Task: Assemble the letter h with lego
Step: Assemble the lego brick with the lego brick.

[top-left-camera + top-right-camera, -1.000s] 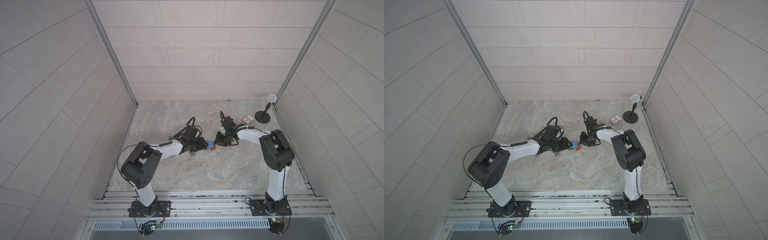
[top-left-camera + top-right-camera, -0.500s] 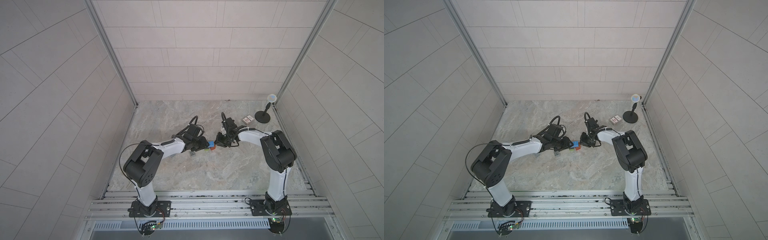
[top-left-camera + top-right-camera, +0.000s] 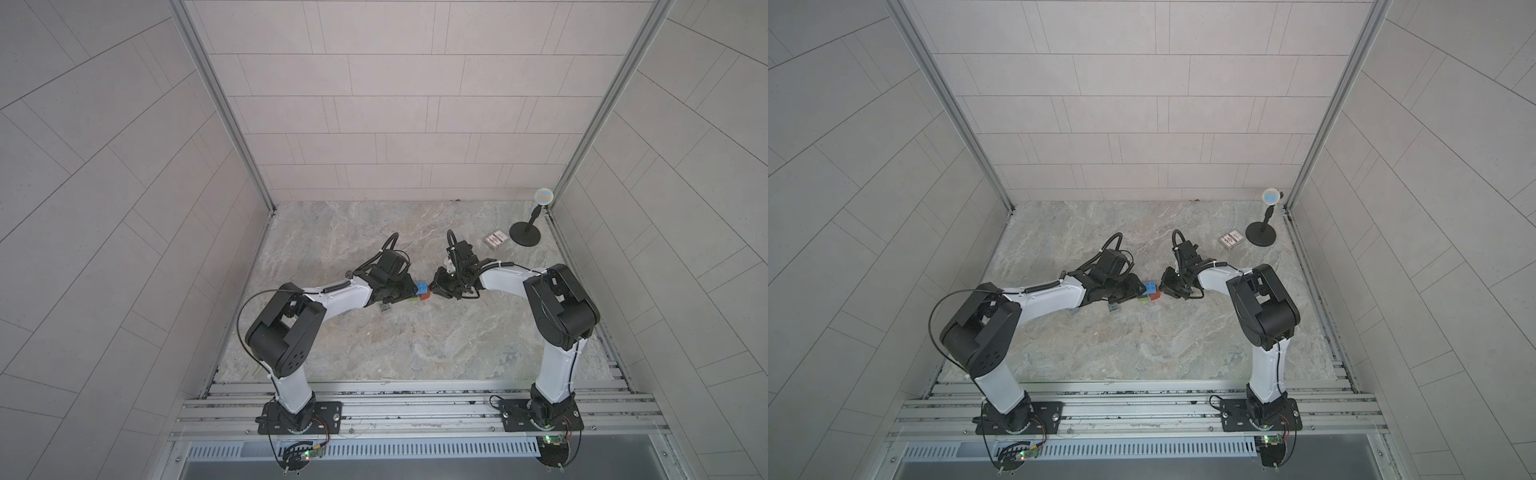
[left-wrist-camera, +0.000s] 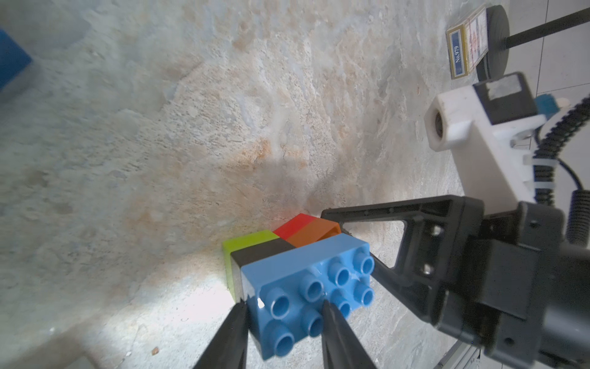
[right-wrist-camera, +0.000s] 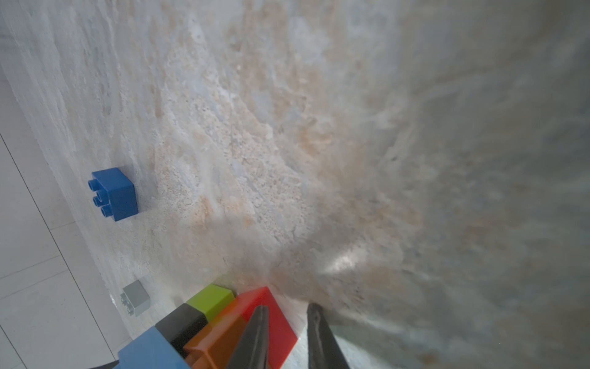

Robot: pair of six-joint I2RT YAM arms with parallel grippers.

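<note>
The letter h (image 3: 420,291) is sitting half-built on the worktop (image 3: 415,357) between the two arms. A lime brick (image 4: 249,239) and black brick (image 4: 261,252) are forming one stack, a red brick (image 5: 281,316) and orange brick (image 4: 314,234) are forming another beside it, and a light blue brick (image 4: 306,265) is bridging both.

The left tool (image 4: 284,305) is standing narrow at one end of the light blue brick, with one finger against its corner and the other crossing the studded face. Whether it is pinching, I cannot tell. The right tool (image 5: 287,306) is narrow too, one finger lying over the orange-and-red side and the other just off the red brick's edge. No grip is showing clearly there either.

The step in hand is probably seating the short leg. To do it well, the right tool should be pushing straight along the stud line toward the light blue brick while the left is bracing against it — any twist is likely to lever the orange brick off. A slow squeeze is safer, since smooth plastic may be slipping.

A dark blue brick (image 5: 113,195) and a grey brick (image 5: 135,297) are lying loose, apart from the build — seemingly for the tall column.
</note>
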